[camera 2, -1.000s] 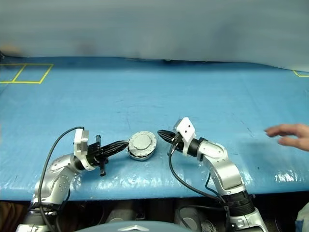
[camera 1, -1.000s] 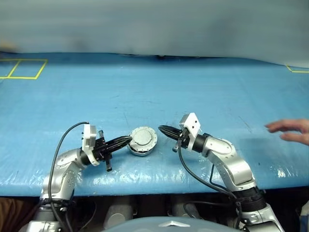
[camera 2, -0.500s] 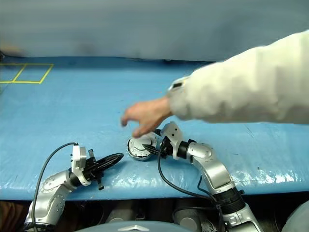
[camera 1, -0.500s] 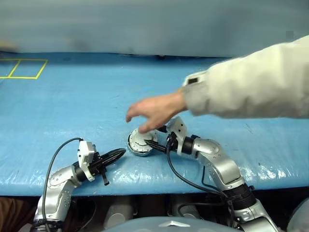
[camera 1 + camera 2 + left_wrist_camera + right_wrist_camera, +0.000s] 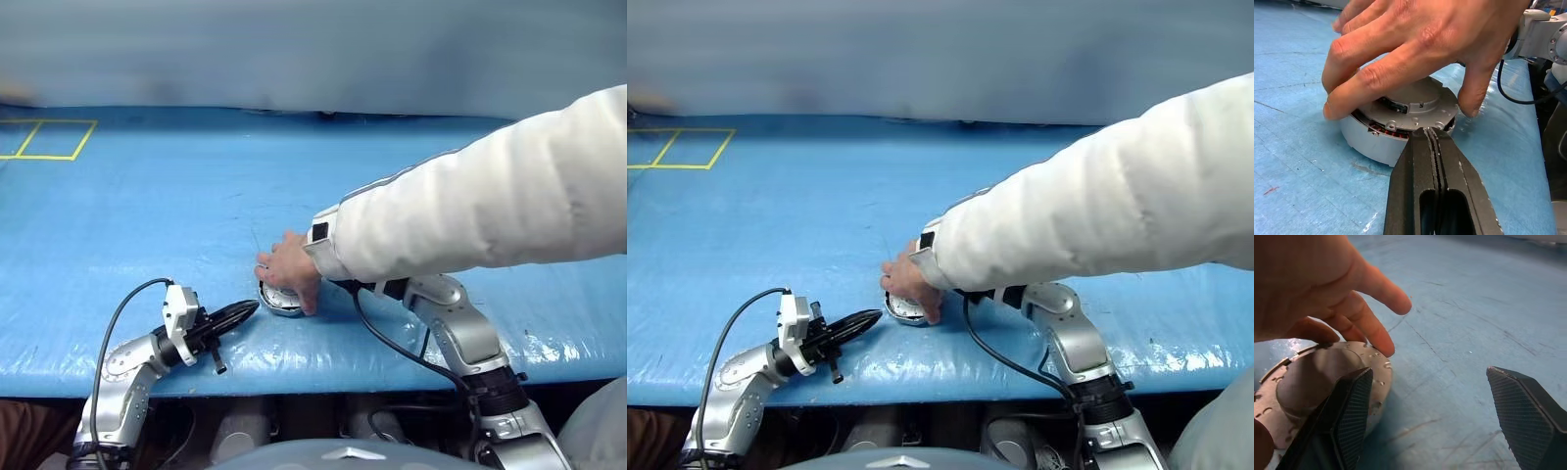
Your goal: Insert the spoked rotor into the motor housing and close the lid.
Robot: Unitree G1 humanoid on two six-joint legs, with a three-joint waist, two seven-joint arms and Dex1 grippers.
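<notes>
The left gripper (image 5: pixel 253 307) lies low over the blue table cover (image 5: pixel 196 196) near the front edge, its two black fingers (image 5: pixel 1422 161) pressed together with nothing between them. Their tips point at the side of the motor housing (image 5: pixel 1364 142) and sit just beside it; whether they touch it cannot be told.

The motor housing, a silver-grey cup, rests on the cover just right of that gripper, and copper windings show through a gap under its top edge (seen from the left wrist). The lid (image 5: pixel 1418 105), a grey disc with a notched, segmented rim, sits on top of the housing. The spoked rotor cannot be made out under it.

A person's hand (image 5: pixel 290 269) reaches in from the right, in a pale sleeve (image 5: pixel 470 211), and is spread over the lid, with fingertips (image 5: pixel 1332 108) on its rim and the thumb down beside the housing.

The right gripper (image 5: pixel 1430 396) is on the right side of the housing, partly under the person's sleeve in the head views. Its fingers (image 5: pixel 1354 406) stand wide apart and hold nothing; one finger is close against the lid's rim and the other is well out over bare cover.
</notes>
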